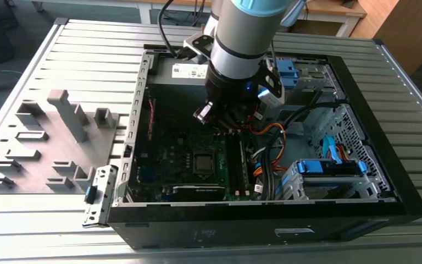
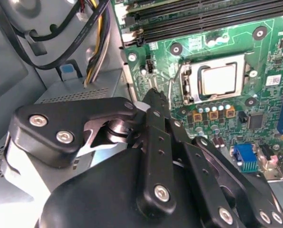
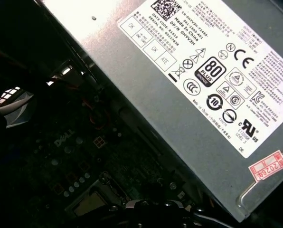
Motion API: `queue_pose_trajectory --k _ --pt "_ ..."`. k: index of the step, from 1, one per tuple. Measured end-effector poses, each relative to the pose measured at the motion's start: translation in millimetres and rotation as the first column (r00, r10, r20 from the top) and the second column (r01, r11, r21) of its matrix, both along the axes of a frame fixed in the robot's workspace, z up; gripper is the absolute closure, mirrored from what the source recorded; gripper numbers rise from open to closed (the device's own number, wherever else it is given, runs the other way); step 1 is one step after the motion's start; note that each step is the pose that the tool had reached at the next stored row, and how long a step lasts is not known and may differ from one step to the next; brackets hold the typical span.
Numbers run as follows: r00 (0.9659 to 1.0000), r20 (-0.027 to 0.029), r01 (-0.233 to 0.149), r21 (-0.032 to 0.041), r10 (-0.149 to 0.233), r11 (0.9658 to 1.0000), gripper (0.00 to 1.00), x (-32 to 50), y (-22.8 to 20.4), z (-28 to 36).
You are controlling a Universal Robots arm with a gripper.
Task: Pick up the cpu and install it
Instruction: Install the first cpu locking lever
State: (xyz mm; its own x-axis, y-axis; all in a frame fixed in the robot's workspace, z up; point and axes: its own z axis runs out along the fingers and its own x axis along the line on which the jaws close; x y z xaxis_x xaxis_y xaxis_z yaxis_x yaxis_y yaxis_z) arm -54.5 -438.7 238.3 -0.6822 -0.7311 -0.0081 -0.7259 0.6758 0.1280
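Jaws are pressed together. In the second wrist view the black linkages of the gripper (image 2: 153, 102) crowd the foreground. In the exterior view the arm (image 1: 244, 38), cut off at the upper edge, hides its far side. The jaws pinch nothing. In the first wrist view the motherboard (image 3: 61, 156) lies in deep shadow (only dim outlines come through) beside the grey power-supply box (image 3: 189, 95).

The open computer case (image 1: 270, 234) lies on a slatted metal table (image 1: 64, 55). A grey fixture tray (image 1: 50, 143) sits on the table at the exterior view's left, and wooden furniture (image 1: 405, 27) stands beyond it.

The gripper hangs inside the case above the motherboard, close to the power-supply box. The cpu (image 2: 219, 79) sits pale and flat inside the silver socket frame (image 2: 186, 90). It is apart from the gripper's tip, which is near the frame.
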Motion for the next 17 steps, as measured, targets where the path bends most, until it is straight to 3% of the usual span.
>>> queue_pose_trajectory --k 8,17 --pt "1.0000 -0.0002 0.000 -0.0153 0.000 0.9999 0.89 0.0 -3.9 0.1" --pt "1.0000 -0.0001 0.000 -0.0253 0.000 0.9997 0.89 0.0 -13.9 0.1"
